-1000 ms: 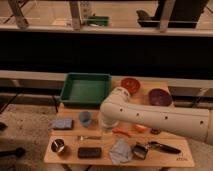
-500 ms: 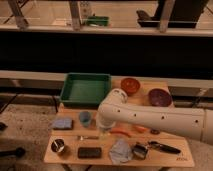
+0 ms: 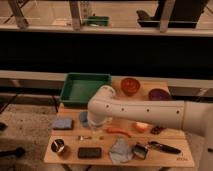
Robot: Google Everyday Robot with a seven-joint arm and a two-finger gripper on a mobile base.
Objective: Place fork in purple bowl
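Observation:
The fork (image 3: 84,137) is a slim silvery utensil lying flat on the wooden table (image 3: 165,159), left of centre and near the front. The purple bowl (image 3: 159,94) stands at the back right, next to the red-orange bowl (image 3: 130,85). My white arm (image 3: 145,111) reaches in from the right across the middle of the table. The gripper (image 3: 97,128) hangs below the arm's rounded end, just above and to the right of the fork. It is far left of the purple bowl and mostly hidden by the arm.
A green tray (image 3: 84,88) sits at the back left. Around the fork are a blue cloth (image 3: 62,123), a small blue cup (image 3: 83,119), a metal cup (image 3: 59,146), a black block (image 3: 89,152), a grey cloth (image 3: 121,150), an orange item (image 3: 119,131) and a black-handled tool (image 3: 163,147).
The arm's rounded end has shifted slightly left and down towards the fork. Nothing on the table has moved.

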